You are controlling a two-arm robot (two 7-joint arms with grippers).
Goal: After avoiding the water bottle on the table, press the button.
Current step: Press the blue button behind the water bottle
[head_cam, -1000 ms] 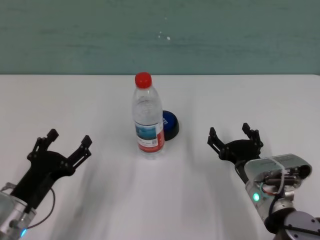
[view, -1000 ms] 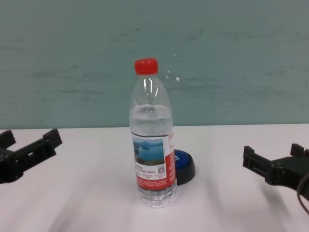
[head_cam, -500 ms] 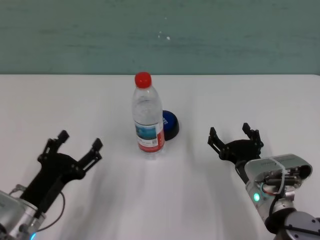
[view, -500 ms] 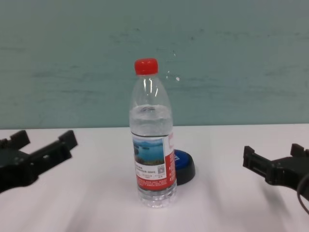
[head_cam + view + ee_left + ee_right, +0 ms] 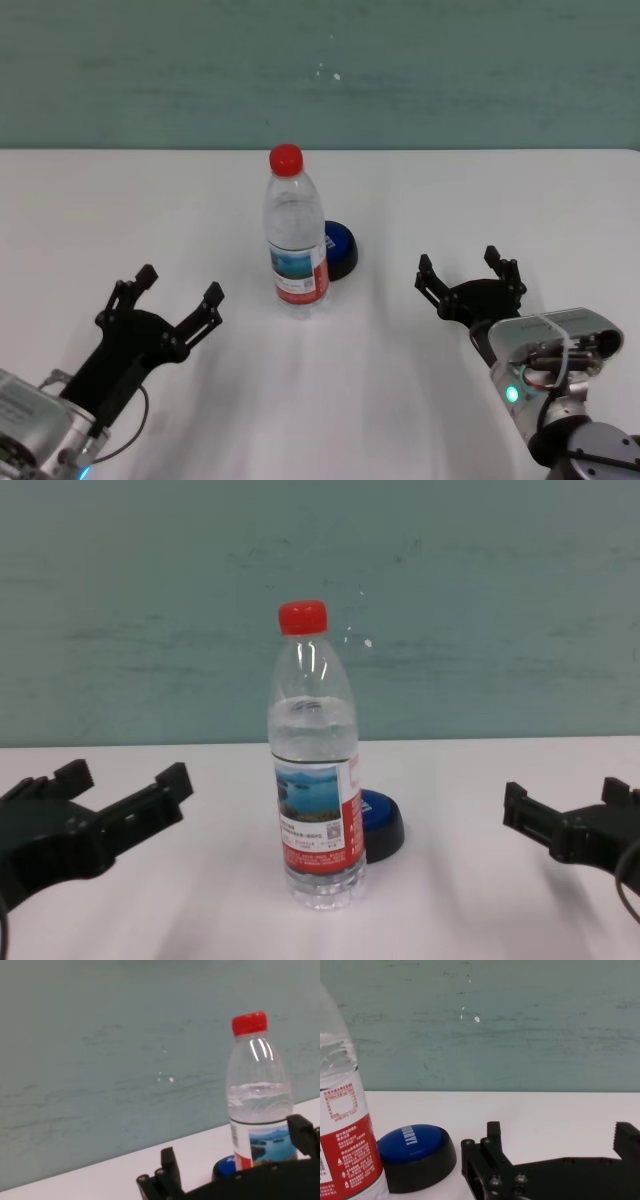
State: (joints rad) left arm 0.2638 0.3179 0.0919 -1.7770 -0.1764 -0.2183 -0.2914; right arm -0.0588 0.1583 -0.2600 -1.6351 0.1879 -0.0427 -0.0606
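A bottle point(image 5: 296, 238) stands straight up near the middle of the white table point(image 5: 480, 200). It has a red cap point(image 5: 286, 157) and a red and white label with a lake on it. There is water inside, up to the shoulder.

The blue button point(image 5: 339, 248) sits right behind the bottle, a bit toward the robot's right side. From the chest view the bottle hides part of the button point(image 5: 381, 819).

The left gripper point(image 5: 168, 305) hangs low over the table, to the left of the bottle and nearer the robot. Its two fingers are spread wide and hold nothing. It points toward the bottle but does not touch it.

The right gripper point(image 5: 468, 274) is on the other side, apart from the button. Its fingers are spread wide too, with nothing between them.
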